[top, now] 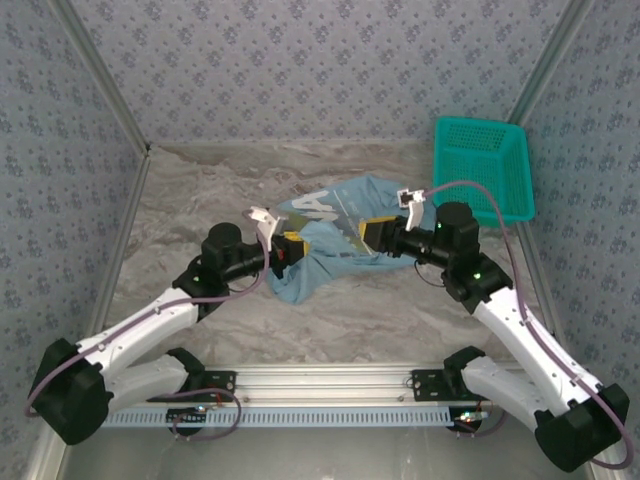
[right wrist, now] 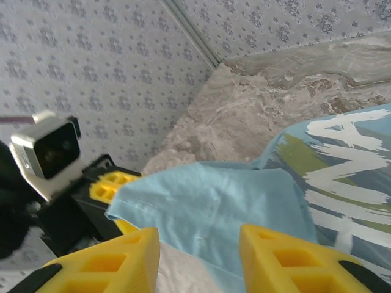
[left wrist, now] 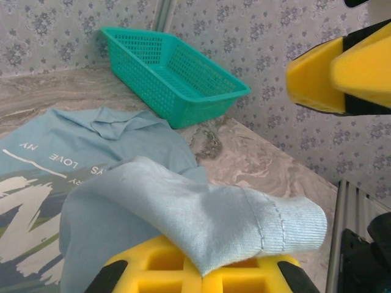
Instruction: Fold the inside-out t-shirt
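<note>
The inside-out t-shirt [top: 335, 215], light blue with white lettering, lies bunched in the middle of the marble table. My left gripper [top: 290, 252] is at its left edge. In the left wrist view the gripper [left wrist: 201, 271] is shut on a hemmed fold of the t-shirt [left wrist: 183, 207], which drapes over the yellow fingers. My right gripper [top: 372, 235] is at the shirt's right side. In the right wrist view the gripper [right wrist: 198, 238] is open, its yellow fingers apart, with loose fabric of the t-shirt [right wrist: 220, 195] lying in and beyond the gap.
A teal mesh basket [top: 482, 165] stands at the back right, close to the right wall; it also shows in the left wrist view [left wrist: 174, 70]. Patterned walls enclose the table on three sides. The two grippers face each other, close together over the shirt.
</note>
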Robot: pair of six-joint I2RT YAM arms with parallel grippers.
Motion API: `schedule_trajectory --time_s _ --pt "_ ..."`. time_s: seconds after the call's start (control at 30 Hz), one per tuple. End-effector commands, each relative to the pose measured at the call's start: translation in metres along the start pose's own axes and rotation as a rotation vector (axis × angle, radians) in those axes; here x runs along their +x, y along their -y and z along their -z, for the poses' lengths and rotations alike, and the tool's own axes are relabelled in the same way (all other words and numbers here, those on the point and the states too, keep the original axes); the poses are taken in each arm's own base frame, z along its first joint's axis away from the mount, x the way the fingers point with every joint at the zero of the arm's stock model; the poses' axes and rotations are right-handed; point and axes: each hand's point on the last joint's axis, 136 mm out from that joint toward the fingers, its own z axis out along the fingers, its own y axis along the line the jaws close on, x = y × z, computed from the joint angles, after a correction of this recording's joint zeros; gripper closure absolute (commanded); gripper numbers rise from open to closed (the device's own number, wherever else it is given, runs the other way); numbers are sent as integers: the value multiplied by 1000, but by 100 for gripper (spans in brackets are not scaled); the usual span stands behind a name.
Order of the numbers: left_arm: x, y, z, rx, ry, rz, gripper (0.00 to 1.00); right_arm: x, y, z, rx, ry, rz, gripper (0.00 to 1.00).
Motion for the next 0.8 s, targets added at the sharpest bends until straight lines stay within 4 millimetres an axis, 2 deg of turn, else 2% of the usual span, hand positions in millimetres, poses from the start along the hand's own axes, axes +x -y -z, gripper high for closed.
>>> schedule_trajectory --time_s 0.0,0.13,0.27,0.37,0.53,0.77 --pt "-4 7 7 35 1 0 100 34 10 -7 42 -113 149 50" --pt "-7 6 7 28 -3 8 100 60 22 -15 88 -174 226 45" --pt "-8 4 6 17 -11 20 100 88 13 -21 -8 -236 300 37" --pt "-8 4 5 17 -17 25 100 96 9 -25 -11 -233 385 35" --pt "-8 5 6 17 -24 26 100 92 7 -40 24 -240 487 35" --pt "-7 6 8 19 -31 23 100 74 -5 -57 16 -216 551 46"
